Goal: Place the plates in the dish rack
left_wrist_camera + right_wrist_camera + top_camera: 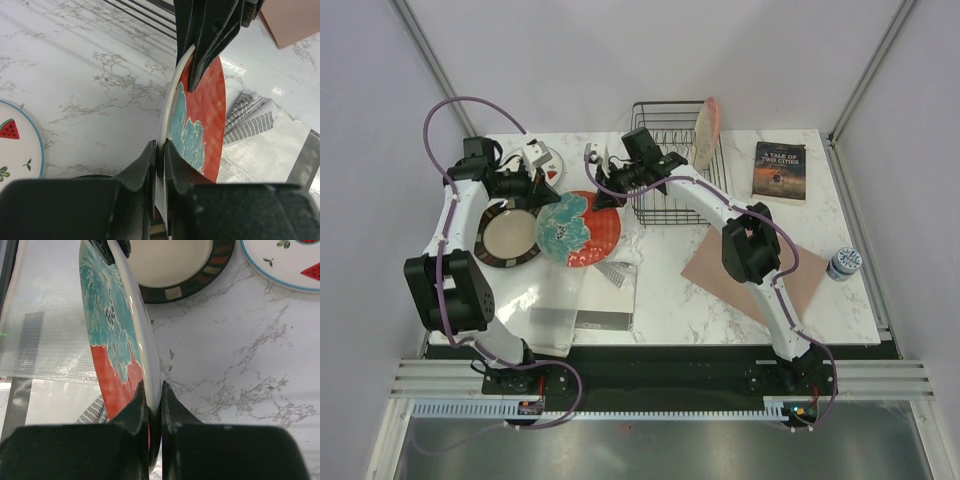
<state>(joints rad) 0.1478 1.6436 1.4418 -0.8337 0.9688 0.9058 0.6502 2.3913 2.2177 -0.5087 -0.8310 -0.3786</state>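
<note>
The round red plate (582, 232) with the big teal flower looks hard, smooth and slippery. I think it is a bit heavy and would break if dropped, so the thin rim is the best place to hold. My left gripper (160, 150) pinches one edge and my right gripper (154, 390) pinches the other. The plate is above the white marble table (670, 300), just left of the black wire dish rack (665, 103).

Book (779, 170), pinkish mat (710, 270), striped cloth (617, 272), jar (843, 263)
</note>
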